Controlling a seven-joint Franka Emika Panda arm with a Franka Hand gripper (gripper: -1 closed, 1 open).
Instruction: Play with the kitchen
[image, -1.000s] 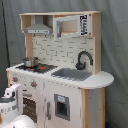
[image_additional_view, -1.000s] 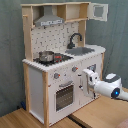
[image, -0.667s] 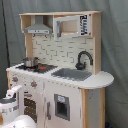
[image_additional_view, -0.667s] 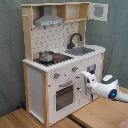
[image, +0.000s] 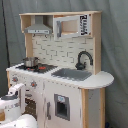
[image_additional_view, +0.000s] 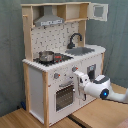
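Squarely boxy white-and-wood kitchen (image_additional_view: 60, 70) with round pot (image_additional_view: 46, 56).

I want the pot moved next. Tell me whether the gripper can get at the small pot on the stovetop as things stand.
Probably yes. The small pot sits uncovered on the stovetop with open space above it. The gripper is low at the kitchen's front, so it must rise first.

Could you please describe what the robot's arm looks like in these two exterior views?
The arm is glossy white with rounded, bulbous segments. In the second exterior view, a dark round cap with a small blue light sits on one joint. In the first exterior view white curved casing with a dark grey top piece shows. No cables are discernible.
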